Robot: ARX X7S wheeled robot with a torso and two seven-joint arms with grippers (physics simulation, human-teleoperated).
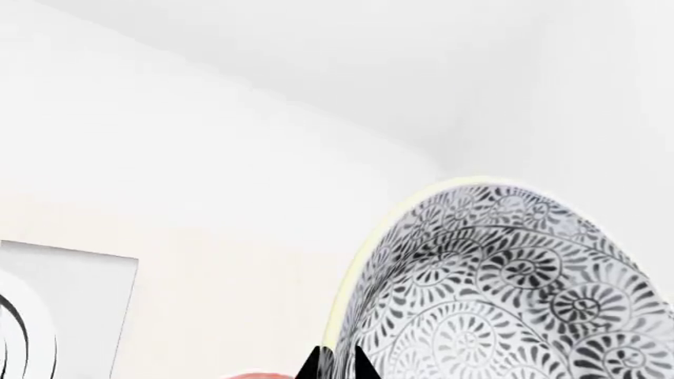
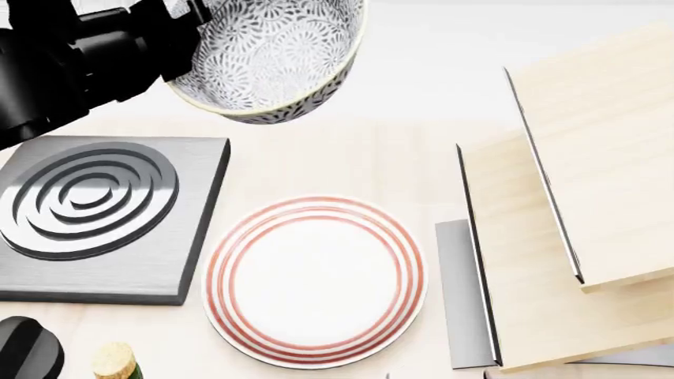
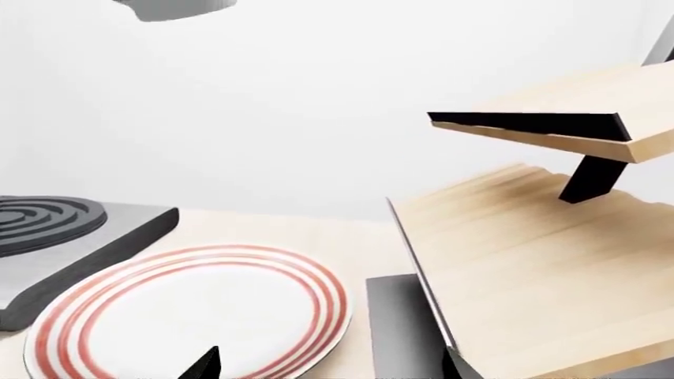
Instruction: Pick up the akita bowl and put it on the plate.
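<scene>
Kitchen: stove burner (image 2: pixel 90 197), plate (image 2: pixel 314 282)

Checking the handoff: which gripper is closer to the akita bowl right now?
Left. The left gripper grips the akita bowl at its rim, lifted above the table; the right gripper sits low beside the plate.

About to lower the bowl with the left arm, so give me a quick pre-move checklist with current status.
1. Akita bowl held by left gripper at its rim: ok.
2. Bowl lifted off the table: ok.
3. Bowl level: not ok, tilted.
4. Bowl over the plate: not ok, it hangs beyond the plate's far edge.
5. Plate surface free: ok, nothing on it.
6. Right gripper out of the way: cannot tell; its fingertips show beside the plate's near edge.
</scene>
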